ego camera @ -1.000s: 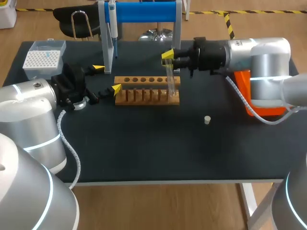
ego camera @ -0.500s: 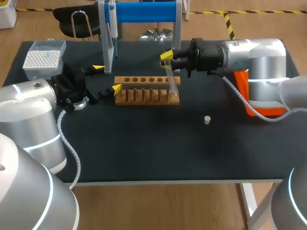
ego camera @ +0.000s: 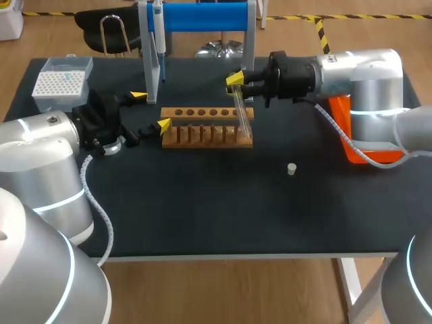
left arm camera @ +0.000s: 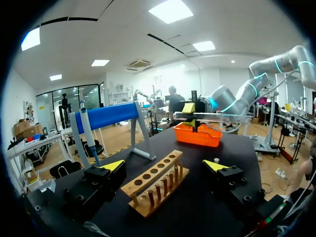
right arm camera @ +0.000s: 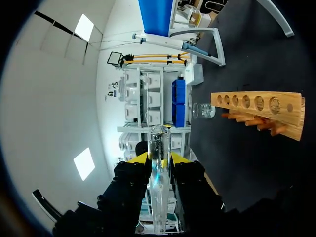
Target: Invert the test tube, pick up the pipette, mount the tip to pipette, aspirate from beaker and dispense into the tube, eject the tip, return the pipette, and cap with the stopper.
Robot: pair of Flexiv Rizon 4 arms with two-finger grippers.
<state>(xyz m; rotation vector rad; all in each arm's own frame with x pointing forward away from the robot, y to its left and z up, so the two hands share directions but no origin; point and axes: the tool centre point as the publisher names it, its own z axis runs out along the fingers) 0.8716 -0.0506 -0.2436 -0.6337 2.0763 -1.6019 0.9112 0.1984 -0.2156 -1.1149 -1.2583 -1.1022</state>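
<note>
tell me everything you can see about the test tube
The test tube is a slim, clear tube that looks like glass, with nothing visible inside. The right gripper is shut on it near one end, one yellow-tipped finger on each side. It is held about level rather than upright, well higher than the wooden rack. It does not touch the rack.
</note>
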